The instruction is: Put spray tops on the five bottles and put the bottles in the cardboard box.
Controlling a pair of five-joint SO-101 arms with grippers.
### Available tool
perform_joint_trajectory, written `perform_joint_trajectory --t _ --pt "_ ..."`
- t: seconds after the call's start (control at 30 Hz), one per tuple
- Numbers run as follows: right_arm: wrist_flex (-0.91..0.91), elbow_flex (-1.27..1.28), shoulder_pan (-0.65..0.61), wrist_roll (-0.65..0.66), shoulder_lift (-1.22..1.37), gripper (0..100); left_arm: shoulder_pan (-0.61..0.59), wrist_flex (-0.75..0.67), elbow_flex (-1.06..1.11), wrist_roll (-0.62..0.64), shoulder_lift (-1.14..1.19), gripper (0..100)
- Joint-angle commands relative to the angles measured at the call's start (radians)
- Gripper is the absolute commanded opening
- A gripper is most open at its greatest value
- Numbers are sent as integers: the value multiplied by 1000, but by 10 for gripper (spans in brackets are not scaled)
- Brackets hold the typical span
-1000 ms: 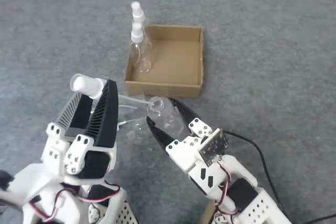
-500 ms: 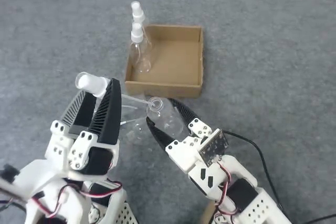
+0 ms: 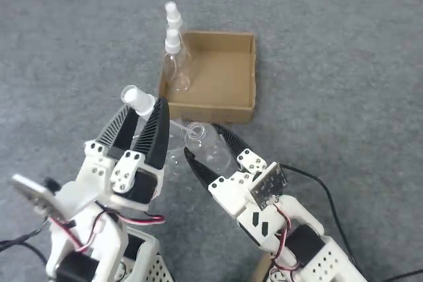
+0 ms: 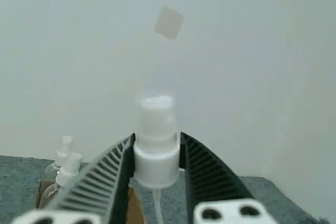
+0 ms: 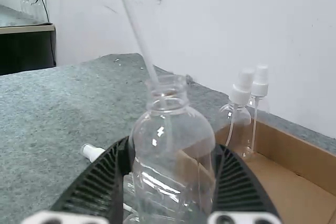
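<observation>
My left gripper [image 3: 147, 105] is shut on a white spray top [image 3: 137, 98], held high with its thin tube [image 3: 177, 123] slanting down to the right. That spray top [image 4: 156, 140] sits clamped between the left fingers [image 4: 209, 169]. My right gripper [image 3: 205, 142] is shut on a clear bottle [image 3: 206, 144] with an open neck, held upright just in front of the cardboard box [image 3: 228, 107]. The tube [image 5: 137, 34] dips into the neck of that bottle [image 5: 169, 129]. Two capped bottles [image 3: 174, 47] stand at the box's left wall.
More clear bottles [image 3: 166, 158] lie on the grey mat between the two arms. A loose spray top [image 5: 92, 152] lies on the mat beside the held bottle. The capped bottles [image 5: 242, 103] stand at the box's far corner.
My left gripper has carried the spray top to the right, closer to the held bottle, and its tube now reaches the bottle's neck. The right arm has kept still.
</observation>
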Motion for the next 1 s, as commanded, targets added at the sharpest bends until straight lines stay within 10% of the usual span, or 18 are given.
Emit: perform_joint_trajectory --t 0.0,0.97 --pt "7 21 -4 11 -15 69 3 -17 8 -18 -18 12" --pt "7 21 -1 12 -15 69 153 -9 113 -141 -18 15"
